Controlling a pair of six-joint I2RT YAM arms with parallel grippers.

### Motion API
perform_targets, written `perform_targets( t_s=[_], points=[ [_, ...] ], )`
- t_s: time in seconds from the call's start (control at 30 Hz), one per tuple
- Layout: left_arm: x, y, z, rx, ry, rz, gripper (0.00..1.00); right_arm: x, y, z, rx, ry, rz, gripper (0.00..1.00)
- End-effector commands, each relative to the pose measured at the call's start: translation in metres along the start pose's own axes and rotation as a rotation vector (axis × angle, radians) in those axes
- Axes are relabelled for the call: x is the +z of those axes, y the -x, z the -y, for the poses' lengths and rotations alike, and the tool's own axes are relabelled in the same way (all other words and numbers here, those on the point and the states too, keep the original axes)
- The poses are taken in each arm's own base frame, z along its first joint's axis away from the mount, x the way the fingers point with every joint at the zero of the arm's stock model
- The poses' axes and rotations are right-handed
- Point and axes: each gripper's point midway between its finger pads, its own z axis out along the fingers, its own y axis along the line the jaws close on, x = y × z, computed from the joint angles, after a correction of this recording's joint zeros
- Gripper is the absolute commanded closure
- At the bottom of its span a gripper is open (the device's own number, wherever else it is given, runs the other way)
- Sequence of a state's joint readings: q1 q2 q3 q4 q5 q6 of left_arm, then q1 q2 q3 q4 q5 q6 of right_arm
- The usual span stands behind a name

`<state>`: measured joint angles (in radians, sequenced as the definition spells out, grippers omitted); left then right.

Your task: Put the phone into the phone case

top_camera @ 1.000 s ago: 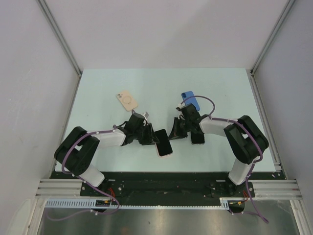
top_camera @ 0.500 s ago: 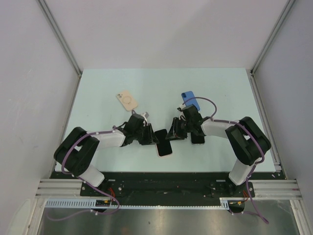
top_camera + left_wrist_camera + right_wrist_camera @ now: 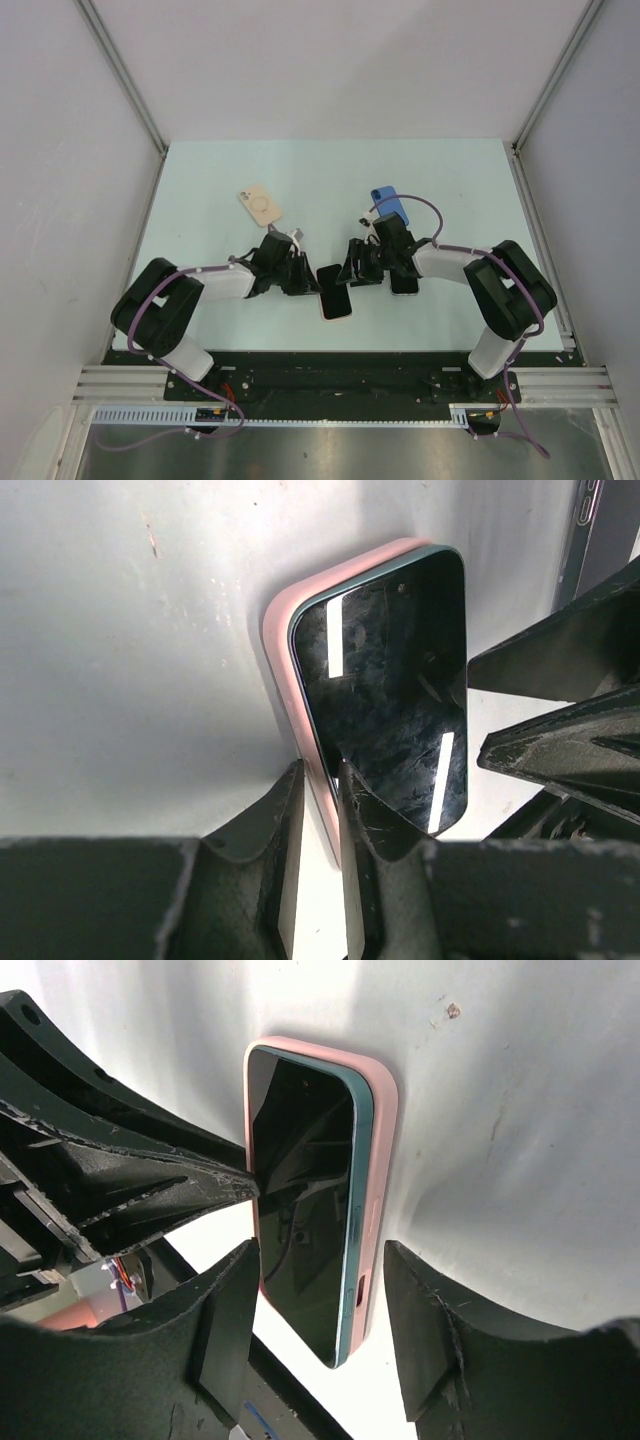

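The phone, black-screened with a teal rim, lies face up in the pink phone case on the pale table, between my two grippers. In the left wrist view the phone sits in the case, and my left gripper pinches the long edge of the case and phone. In the right wrist view my right gripper straddles one end of the phone and case, with a gap on both sides. From above, the left gripper and right gripper face each other.
A beige case lies behind the left arm. A blue case or phone lies behind the right arm. Another dark phone rests under the right wrist. Grey walls stand on three sides of the table.
My right gripper has gone from shut to open around the phone's end. The left gripper's fingers have narrowed onto the case edge. The phone has barely moved.
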<state>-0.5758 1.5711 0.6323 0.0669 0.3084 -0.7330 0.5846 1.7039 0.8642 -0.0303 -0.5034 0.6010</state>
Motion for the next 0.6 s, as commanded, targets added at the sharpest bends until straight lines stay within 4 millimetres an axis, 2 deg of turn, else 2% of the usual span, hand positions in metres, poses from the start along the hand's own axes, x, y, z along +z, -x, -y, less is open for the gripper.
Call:
perform_targets(
  t_s=[0.0, 0.17, 0.3, 0.37, 0.57],
  points=[
    [0.002, -0.006, -0.022, 0.003, 0.078, -0.029, 0.78, 0.008, 0.006, 0.005, -0.055, 0.011, 0.02, 0.43],
    [0.002, -0.008, -0.017, -0.017, 0.02, -0.041, 0.8, 0.017, -0.006, 0.006, -0.055, 0.019, -0.018, 0.4],
    [0.001, -0.015, -0.021, -0.037, 0.007, -0.052, 0.81, 0.025, -0.012, -0.008, -0.033, 0.126, -0.048, 0.38],
    [-0.001, -0.016, -0.019, -0.035, -0.014, -0.051, 0.81, 0.023, -0.017, -0.013, -0.027, 0.168, -0.067, 0.37],
    [-0.003, -0.022, -0.019, -0.064, -0.088, -0.062, 0.83, 0.01, -0.012, -0.037, 0.027, 0.374, -0.061, 0.37]
  ],
)
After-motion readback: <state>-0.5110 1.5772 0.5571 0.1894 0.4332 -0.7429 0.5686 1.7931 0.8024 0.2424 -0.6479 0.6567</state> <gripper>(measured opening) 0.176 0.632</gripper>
